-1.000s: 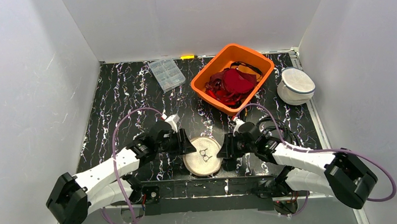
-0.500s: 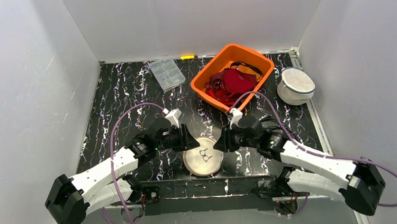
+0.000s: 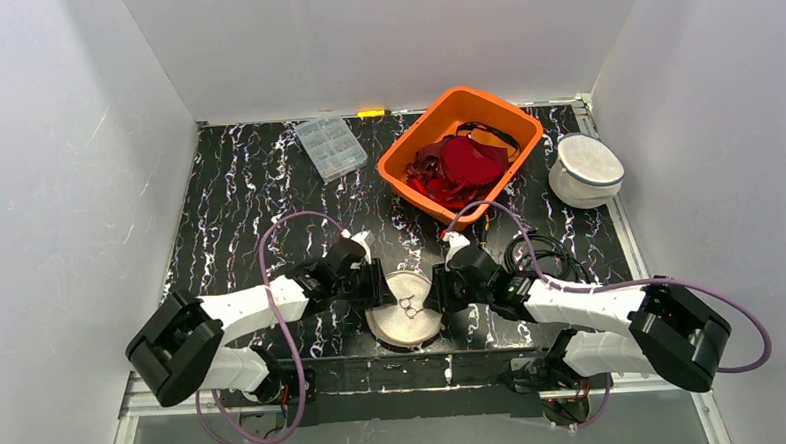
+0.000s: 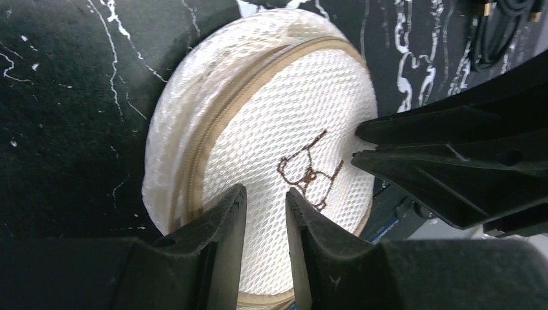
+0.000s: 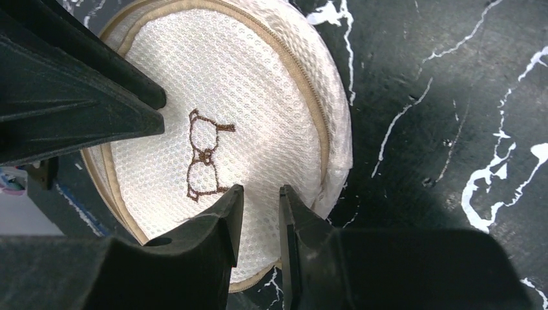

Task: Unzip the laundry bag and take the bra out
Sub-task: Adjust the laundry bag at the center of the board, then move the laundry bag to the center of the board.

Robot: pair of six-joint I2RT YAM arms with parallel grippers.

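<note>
Now: both arms at the round mesh bag, zip closed

Broadly, the black marbled tabletop [image 3: 247, 188] fills the floor of a white-walled booth. At its far side stands an orange bin [image 3: 403, 159] heaped with dark red garments [image 3: 462, 164]. To the bin's right sits a second white mesh bag [image 3: 587, 170], and to its left a clear compartment box [image 3: 330, 147]. A coil of black cable [image 3: 543, 255] lies near the right arm.

The laundry bag [image 3: 405, 320] is a round, cream mesh pouch. It lies flat at the near edge of the tabletop, between the two arms. A tan zip band [image 4: 208, 132] runs round its rim, and no opening shows along the stretch in view.

The left gripper [image 4: 265, 194] is over the bag's left side. Its jaws are a narrow gap apart, with mesh showing through the gap. The right gripper [image 5: 260, 190] is over the bag's right side, its jaws likewise a narrow gap apart above the mesh. The two grippers point towards each other across the bag.

A small pair of brown embroidered glasses [image 5: 205, 155] marks the bag's top face, between the two sets of jaws
</note>
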